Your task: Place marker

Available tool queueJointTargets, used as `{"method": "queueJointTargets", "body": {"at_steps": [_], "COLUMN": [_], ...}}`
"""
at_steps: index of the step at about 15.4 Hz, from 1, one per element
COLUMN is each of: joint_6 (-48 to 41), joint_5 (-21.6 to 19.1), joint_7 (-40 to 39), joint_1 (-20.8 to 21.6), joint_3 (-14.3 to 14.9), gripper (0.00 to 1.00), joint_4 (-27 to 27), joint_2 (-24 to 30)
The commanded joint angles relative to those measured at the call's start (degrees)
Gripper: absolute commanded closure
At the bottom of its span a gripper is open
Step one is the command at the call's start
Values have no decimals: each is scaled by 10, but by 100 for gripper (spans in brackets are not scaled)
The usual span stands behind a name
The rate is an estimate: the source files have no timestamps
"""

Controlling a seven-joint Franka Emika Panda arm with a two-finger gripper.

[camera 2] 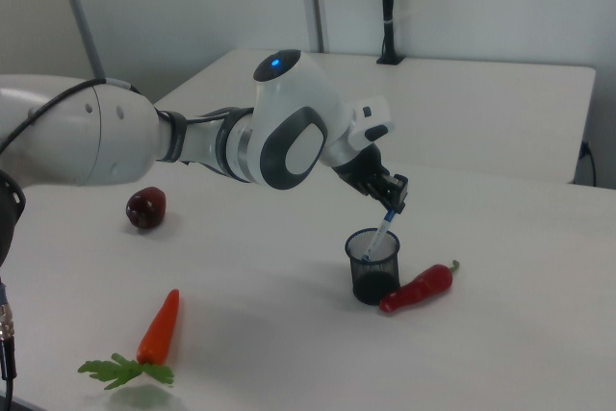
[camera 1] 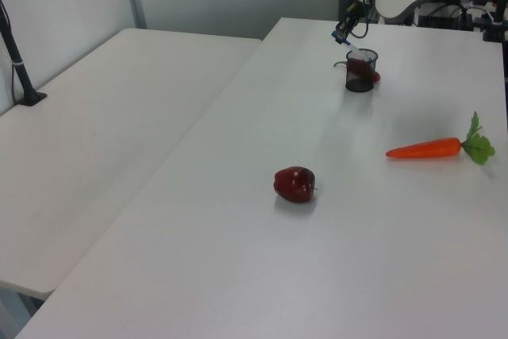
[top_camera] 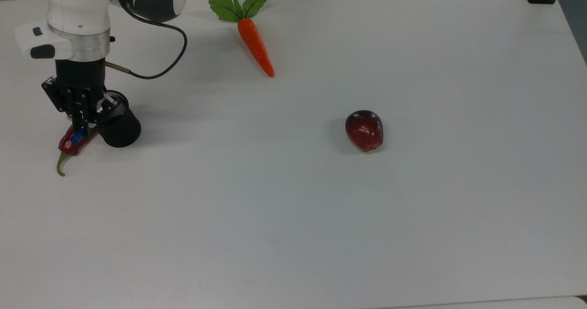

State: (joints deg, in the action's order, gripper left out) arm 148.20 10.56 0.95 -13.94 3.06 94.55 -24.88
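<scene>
Right now, gripper (camera 2: 391, 201) pinching marker (camera 2: 384, 230) near its upper end, jaws pressed on the barrel, pen tilted w/ lower tip dipping just inside the rim of the black mesh cup (camera 2: 372, 268) in right view. Seen in top view w/ gripper (top_camera: 82, 116) at approx 9 o'clock of the cup (top_camera: 120, 130), blue end of marker (top_camera: 76, 137) poking out over the red chili (top_camera: 73, 143).

Risks, judged from this pose:
- Tilted marker may catch the cup rim on the way down; light mesh cup could tip or skid, prob toward 3 o'clock in top view.
- Letting go too early, w/ tip barely inside: pen could pivot on the rim, flip out, land on table (top_camera: 321, 208) or on the chili, which touches the cup at 8 o'clock in top view.
- Pushing down too far: tip jams on cup bottom, cup drags w/ the arm.
- Fingers close to rim; opening wide could knock the cup.

Carrot (top_camera: 255, 43) and apple (top_camera: 364, 129) well apart, approx 2 and 3 o'clock of the cup in top view, no threat. Safer w/ straighter pen, deeper insert, then release.
</scene>
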Motion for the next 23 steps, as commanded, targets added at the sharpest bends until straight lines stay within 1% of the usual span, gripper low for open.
{"method": "queueJointTargets", "body": {"at_steps": [1, 2, 3, 4, 5, 6, 7, 8, 10, 13, 16, 21, 23], "joint_6": [8, 8, 5, -5, -12, -14, -14, -14, -17, -65, -141, -296, -356], "joint_5": [11, 10, 10, 10, 10, 10, 10, 9, 10, 5, 2, 1, 1], "joint_7": [2, 2, 3, 3, 3, 3, 4, 10, 23, 30, 41, 45, 45], "joint_1": [1, 2, 3, 4, 6, 6, 7, 8, 23, 60, 112, 189, 207], "joint_3": [-2, -2, -2, -2, -2, -4, -7, -10, -13, -14, -14, -15, -15], "gripper": [58, 52, 44, 29, 21, 16, 5, 0, 0, 0, 0, 0, 0], "joint_4": [23, 23, 23, 20, 19, 19, 19, 18, 9, -6, -21, -24, -24], "joint_2": [22, 26, 28, 29, 31, 33, 34, 37, 38, 47, 62, 116, 140]}}
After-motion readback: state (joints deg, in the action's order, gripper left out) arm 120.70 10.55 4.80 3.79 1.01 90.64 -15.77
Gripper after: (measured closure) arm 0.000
